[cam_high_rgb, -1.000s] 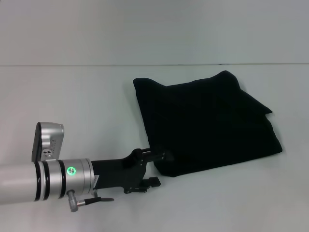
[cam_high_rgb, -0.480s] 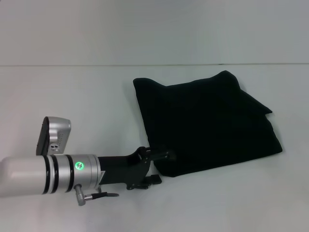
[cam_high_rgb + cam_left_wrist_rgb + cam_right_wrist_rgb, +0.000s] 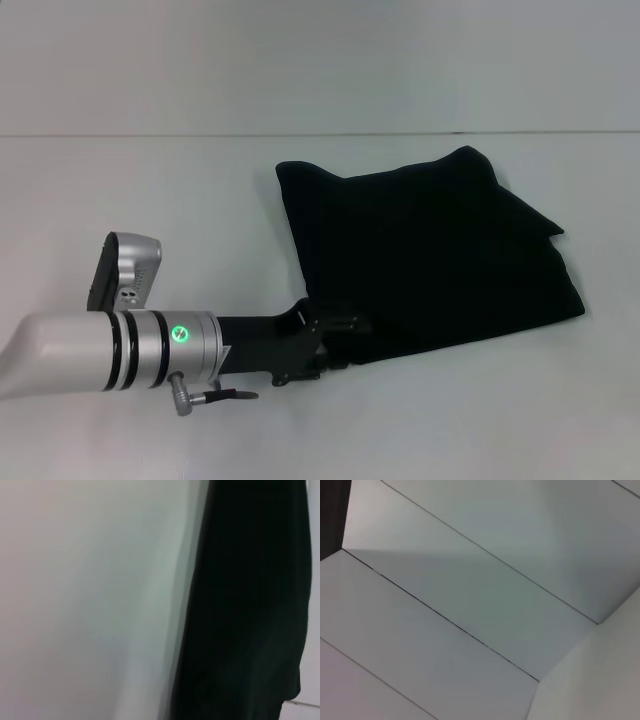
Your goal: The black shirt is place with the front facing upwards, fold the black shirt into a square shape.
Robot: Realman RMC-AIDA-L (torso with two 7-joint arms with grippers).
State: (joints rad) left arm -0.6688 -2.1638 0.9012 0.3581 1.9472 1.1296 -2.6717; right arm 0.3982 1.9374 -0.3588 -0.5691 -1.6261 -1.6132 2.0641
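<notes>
Closest to me, the left arm reaches in low over the white table (image 3: 150,180), its silver wrist ring lit green, and the left tool (image 3: 335,335) sits right at the near left corner of the black shirt (image 3: 430,250). Its black fingers merge with the dark cloth there, so I cannot tell whether they are apart, closed, or pinching the hem. The left wrist view gives only a dark wall of fabric (image 3: 245,610) beside pale table, which says the tool is hard up against the shirt's edge and little more.

Beyond that, the shirt lies right of the table's middle as a compact, roughly four-sided bundle, turned slightly askew. No sleeves, no lettering and no neck label show, so I judge the main folds are already in. The right side looks layered and a bit uneven, with a point sticking out at the far right corner.

What seems left is squaring that near corner and letting go. The right tool is nowhere to be seen; its wrist camera shows only blank pale surfaces.
</notes>
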